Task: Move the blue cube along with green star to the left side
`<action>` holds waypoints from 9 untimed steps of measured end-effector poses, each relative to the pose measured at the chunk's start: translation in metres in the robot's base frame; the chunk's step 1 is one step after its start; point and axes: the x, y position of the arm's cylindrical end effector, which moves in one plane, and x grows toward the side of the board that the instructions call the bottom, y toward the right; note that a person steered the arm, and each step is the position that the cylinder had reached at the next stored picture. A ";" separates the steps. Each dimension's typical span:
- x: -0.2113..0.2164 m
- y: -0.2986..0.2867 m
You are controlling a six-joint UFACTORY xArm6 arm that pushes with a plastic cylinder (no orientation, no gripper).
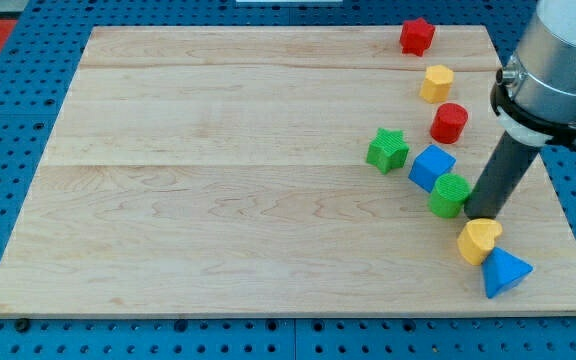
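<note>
Blue cube (431, 167) sits on the view's right half of the wooden board (218, 180), with the green star (387, 150) just beside it toward the view's upper left, a thin gap between them as far as I can tell. On the cube's other side, toward the view's lower right, a green cylinder-like block (450, 195) touches or nearly touches it, and my tip (482, 214) stands just to the right of that green block, so the rod, the green block, the cube and the star lie roughly along one slanting line running up and leftward. That line is what the coming push turns on: the cube and star both lie to the left and slightly above my tip, with the green block between. The arm carries no gripper, only the rod, so nothing opens or closes. Farther out, a red cylinder (449, 122), a yellow block (435, 83) and a red star (417, 36) stand toward the view's top right, while a yellow heart-shaped block (478, 241) and a blue triangular block (505, 273) lie below my tip.
</note>
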 end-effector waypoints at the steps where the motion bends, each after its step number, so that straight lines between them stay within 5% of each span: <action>1: -0.007 0.008; 3: -0.042 0.048; 5: -0.074 -0.009; 8: -0.063 -0.062; 9: -0.063 -0.123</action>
